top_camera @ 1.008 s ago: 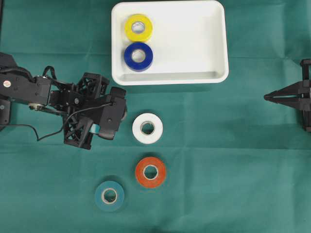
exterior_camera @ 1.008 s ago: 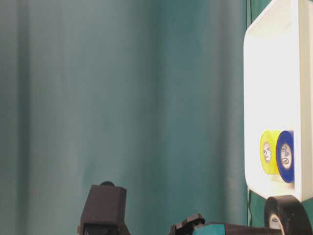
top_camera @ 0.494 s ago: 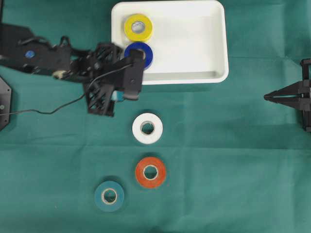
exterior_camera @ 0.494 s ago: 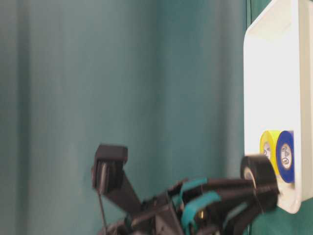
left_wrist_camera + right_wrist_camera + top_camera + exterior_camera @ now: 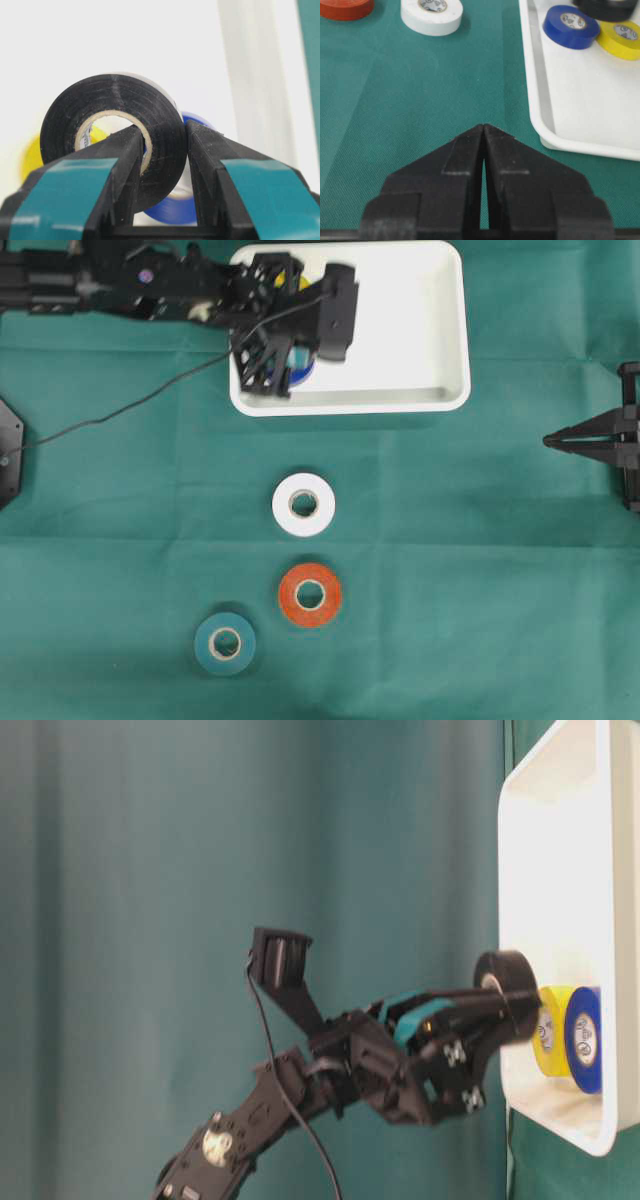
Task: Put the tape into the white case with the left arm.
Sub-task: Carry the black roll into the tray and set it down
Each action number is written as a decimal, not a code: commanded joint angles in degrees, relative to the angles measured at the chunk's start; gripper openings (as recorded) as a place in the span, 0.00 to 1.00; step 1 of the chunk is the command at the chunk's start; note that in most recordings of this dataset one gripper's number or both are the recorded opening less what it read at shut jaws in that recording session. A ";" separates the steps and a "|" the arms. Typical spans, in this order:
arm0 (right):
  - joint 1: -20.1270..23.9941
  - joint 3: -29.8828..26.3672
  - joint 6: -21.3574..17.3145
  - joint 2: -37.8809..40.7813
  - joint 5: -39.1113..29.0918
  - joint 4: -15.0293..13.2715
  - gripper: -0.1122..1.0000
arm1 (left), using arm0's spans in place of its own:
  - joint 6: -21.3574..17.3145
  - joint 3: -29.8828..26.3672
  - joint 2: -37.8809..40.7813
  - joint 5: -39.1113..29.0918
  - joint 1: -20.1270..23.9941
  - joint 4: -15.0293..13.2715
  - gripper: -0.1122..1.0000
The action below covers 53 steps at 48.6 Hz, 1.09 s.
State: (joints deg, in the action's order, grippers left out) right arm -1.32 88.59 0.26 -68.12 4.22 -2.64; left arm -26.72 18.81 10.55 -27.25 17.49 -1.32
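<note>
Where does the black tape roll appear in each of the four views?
Overhead: hidden under the left pincer over the white case.
Table-level: the black tape roll, right of centre, held just left of the case.
Left wrist: centre, clamped between the pincer fingers.
Right wrist: top right edge, partly cut off, above the yellow roll.
Shared landmark: the blue roll, beside the yellow one in the case.

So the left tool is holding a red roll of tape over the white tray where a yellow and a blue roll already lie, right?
Nearly. The roll in the left tool is black tape, not red, as the left wrist view shows. The red roll lies on the green cloth. The rest holds: it is over the white tray, where the yellow roll and blue roll lie.
</note>
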 commanded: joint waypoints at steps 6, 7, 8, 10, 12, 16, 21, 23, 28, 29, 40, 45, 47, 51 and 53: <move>-0.09 -0.26 0.00 0.35 1.14 -0.09 0.02 | -1.14 -5.62 2.11 1.23 2.72 0.09 0.32; -0.09 -0.26 0.00 0.35 1.14 -0.09 0.02 | -1.32 -5.98 2.46 1.32 2.99 0.09 0.32; -0.09 -0.26 0.00 0.44 1.23 -0.09 0.02 | -1.41 -6.24 2.72 1.32 3.25 0.09 0.32; -0.09 -0.26 0.00 0.35 1.14 -0.09 0.02 | -1.67 -6.94 3.43 1.32 3.60 0.09 0.32; -0.09 -0.26 0.00 0.35 1.14 -0.09 0.02 | -1.85 -7.56 4.04 1.41 3.96 0.09 0.32; -0.09 -0.35 0.00 0.44 1.14 0.00 0.02 | -1.93 -8.61 5.19 1.41 4.48 0.09 0.32; -0.09 -0.35 0.00 0.35 1.23 -0.09 0.02 | -2.02 -10.02 6.50 1.76 5.27 0.09 0.32; -0.09 -0.26 0.00 0.44 1.23 -0.09 0.02 | -2.02 -10.37 6.94 1.93 5.45 0.09 0.32; -0.09 -0.26 0.00 0.44 1.14 -0.09 0.02 | -2.02 -11.25 7.82 2.37 5.71 0.09 0.32; -0.09 -0.35 0.00 0.44 1.14 -0.09 0.02 | -2.02 -11.43 7.91 2.46 5.71 0.09 0.32; -0.09 -0.26 0.00 0.35 1.14 -0.09 0.02 | -2.02 -11.95 8.61 2.55 5.71 0.09 0.32; -0.09 -0.35 0.00 0.35 1.14 -0.09 0.02 | -1.93 -11.95 8.61 2.46 5.71 0.09 0.32; -0.09 -0.35 0.00 0.44 1.23 -0.09 0.02 | -1.93 -11.87 8.61 2.46 5.71 0.09 0.32; -0.09 -0.35 0.00 0.44 1.14 -0.09 0.02 | -1.67 -11.69 8.44 2.46 5.71 0.09 0.33; -0.09 -0.26 0.00 0.44 1.14 -0.09 0.02 | -1.58 -11.51 8.35 2.46 5.71 0.09 0.33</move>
State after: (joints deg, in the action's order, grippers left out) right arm -1.32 89.03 0.35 -68.20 4.83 -2.64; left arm -28.56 8.61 20.30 -25.31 23.03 -1.23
